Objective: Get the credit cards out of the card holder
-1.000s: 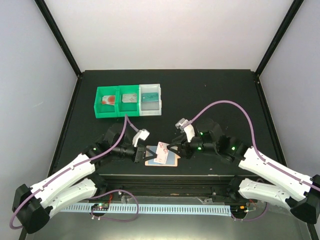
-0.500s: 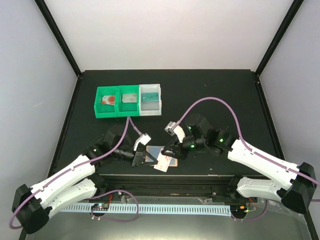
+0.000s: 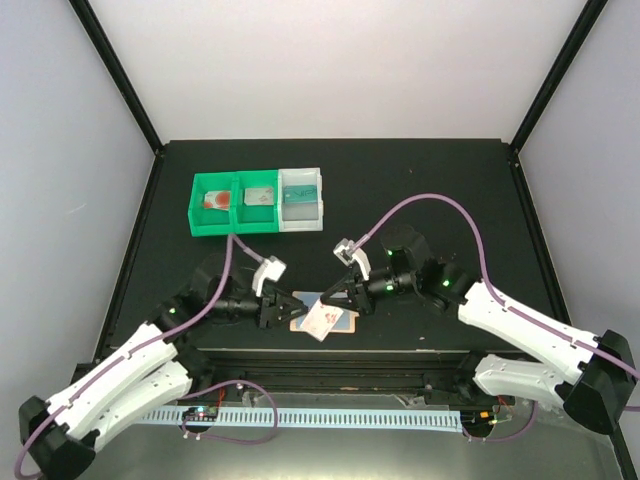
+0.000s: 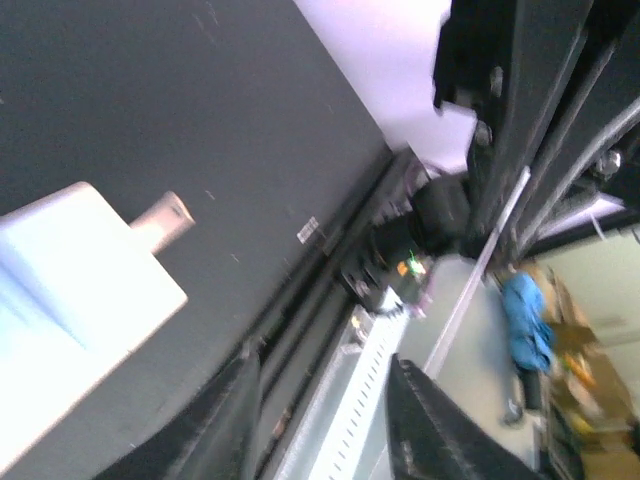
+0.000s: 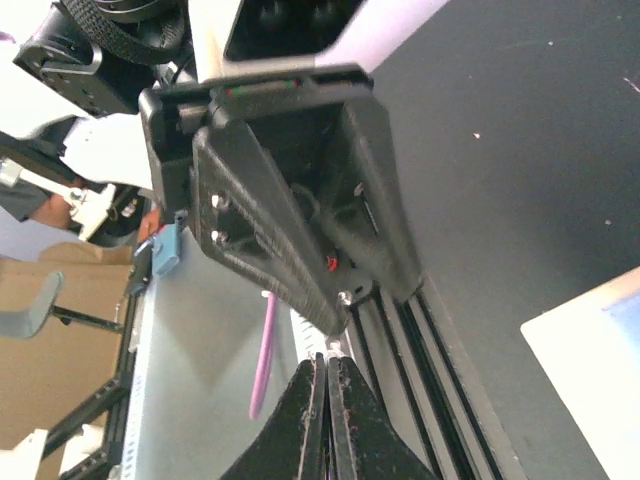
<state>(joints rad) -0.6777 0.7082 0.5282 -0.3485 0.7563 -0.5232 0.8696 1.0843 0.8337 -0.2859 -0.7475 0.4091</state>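
1. Card holder (image 3: 343, 322): a flat tan-peach wallet lying on the dark table (image 3: 440, 190), low in the centre of the top view, close to the near edge rail. A blue-grey band shows along its upper edge. In the left wrist view a small tab (image 4: 160, 213) sticks out from one side, and the body there is washed out to white.
2. Pale pink card (image 3: 319, 320), with red marks: held askew over the middle of the card holder, one corner hanging over its lower edge.
3. Left gripper (image 4: 322, 375): just left of the card holder, fingers spread apart, released, nothing between them.
4. Right gripper (image 5: 326, 375): just above the card holder's upper edge, fingers clenched tip to tip, with the pale pink card caught between them.
5. Green bin (image 3: 196, 212): upper left of the table, well apart from the card holder, with two compartments. A red-pink card (image 3: 214, 200) lies in the left one, a grey card (image 3: 259, 196) in the right.
6. White bin (image 3: 320, 205): touching the green bin's right side, holding a teal card (image 3: 300, 200).
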